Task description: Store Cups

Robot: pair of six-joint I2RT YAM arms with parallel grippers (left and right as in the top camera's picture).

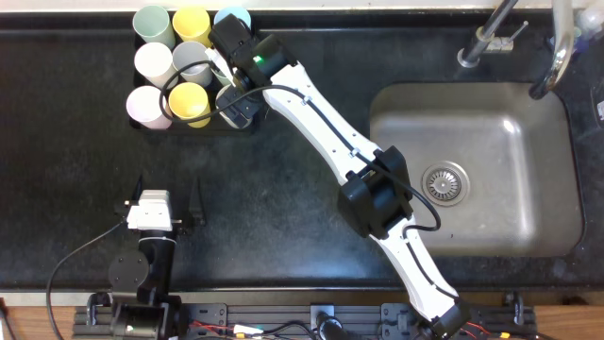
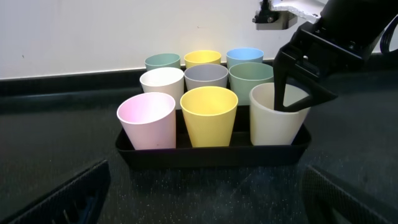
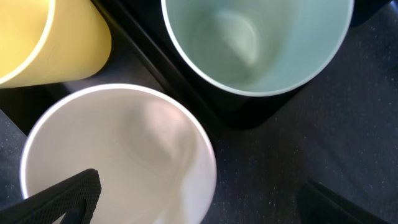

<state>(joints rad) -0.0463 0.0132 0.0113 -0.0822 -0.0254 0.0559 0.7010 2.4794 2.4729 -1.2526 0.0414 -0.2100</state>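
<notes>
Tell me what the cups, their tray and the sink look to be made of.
Cups: likely matte plastic, judging by the even pastel colours, thin rims and soft sheen.
Tray: probably black plastic, with a dull moulded wall.
Sink: stainless steel with a brushed finish, shown by the grey metallic gleam around the drain.
</notes>
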